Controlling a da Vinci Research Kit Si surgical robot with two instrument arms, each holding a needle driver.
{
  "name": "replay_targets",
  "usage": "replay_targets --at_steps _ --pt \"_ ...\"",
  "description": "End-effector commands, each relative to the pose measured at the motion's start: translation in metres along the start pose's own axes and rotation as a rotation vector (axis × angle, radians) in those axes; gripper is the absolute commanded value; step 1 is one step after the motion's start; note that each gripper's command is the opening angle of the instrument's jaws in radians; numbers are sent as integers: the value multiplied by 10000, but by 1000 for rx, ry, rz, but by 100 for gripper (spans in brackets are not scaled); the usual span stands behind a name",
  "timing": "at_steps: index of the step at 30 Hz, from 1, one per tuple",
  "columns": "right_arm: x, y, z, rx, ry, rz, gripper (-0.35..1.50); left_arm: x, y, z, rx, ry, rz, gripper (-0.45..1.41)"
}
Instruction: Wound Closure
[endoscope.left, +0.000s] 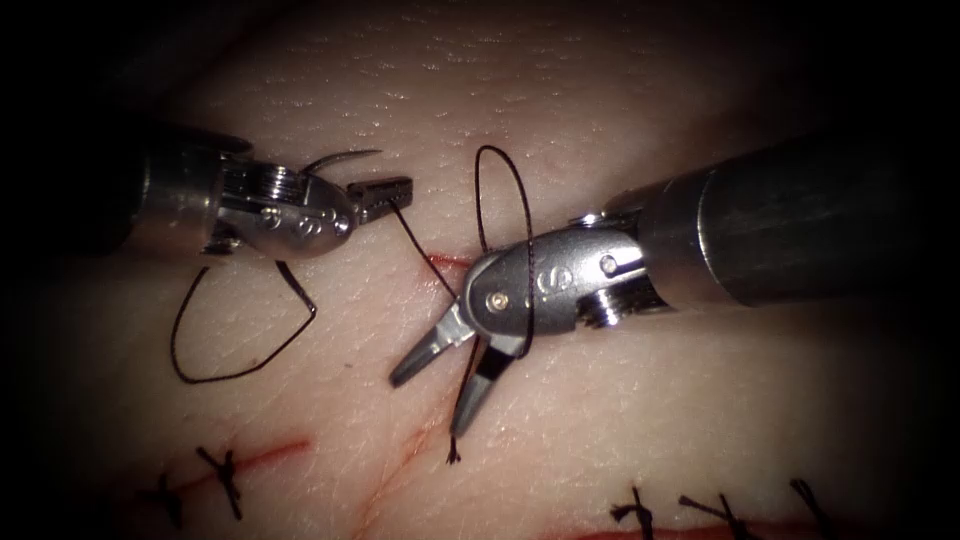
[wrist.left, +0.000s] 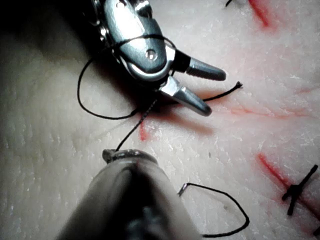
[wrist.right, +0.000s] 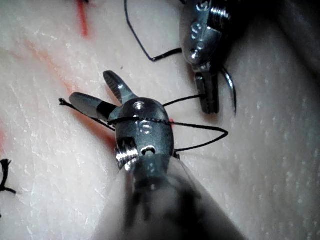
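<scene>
My left tool (endoscope.left: 385, 190) is on the left side of the cut (endoscope.left: 447, 262), jaws shut on the dark thread (endoscope.left: 412, 235), which runs down to the cut. The curved needle (endoscope.left: 345, 157) arcs beside that tool's wrist, out of the tissue; in the right wrist view the needle (wrist.right: 232, 90) lies alongside the left tool (wrist.right: 211, 102). My right tool (endoscope.left: 426, 404) comes in over the cut with its jaws open and holds nothing. A thread loop (endoscope.left: 500, 195) wraps around its body behind the jaws. The short free thread end (endoscope.left: 452, 455) lies just past its lower jaw.
Slack thread (endoscope.left: 215, 370) lies in a wide loop on the tissue below the left tool. Knotted stitches sit on other red cuts at the lower left (endoscope.left: 225, 468) and lower right (endoscope.left: 640, 515). A faint red line (endoscope.left: 400, 460) runs down from the right tool.
</scene>
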Motion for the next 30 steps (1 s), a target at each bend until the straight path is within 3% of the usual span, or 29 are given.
replay_targets --at_steps 1,8,14,16,18,26,30 --pt "-5 4 18 23 -14 -9 63 1 2 8 0 2 -1 -45" --pt "-24 3 42 77 -68 -25 63 -1 3 5 -1 3 -9 -45" --pt "-34 2 46 89 -95 -18 57 -4 4 3 -1 3 -19 -45" --pt "-35 2 45 104 -102 -15 32 -4 5 2 0 0 -18 -45" --pt "-35 1 45 126 -98 -9 -35 -5 7 2 0 0 -17 -45" --pt "-34 -3 38 152 -91 17 -35 -8 10 -2 -4 2 -18 -45" --pt "-30 0 22 109 -62 17 -35 -7 14 -6 -5 4 -22 -45"
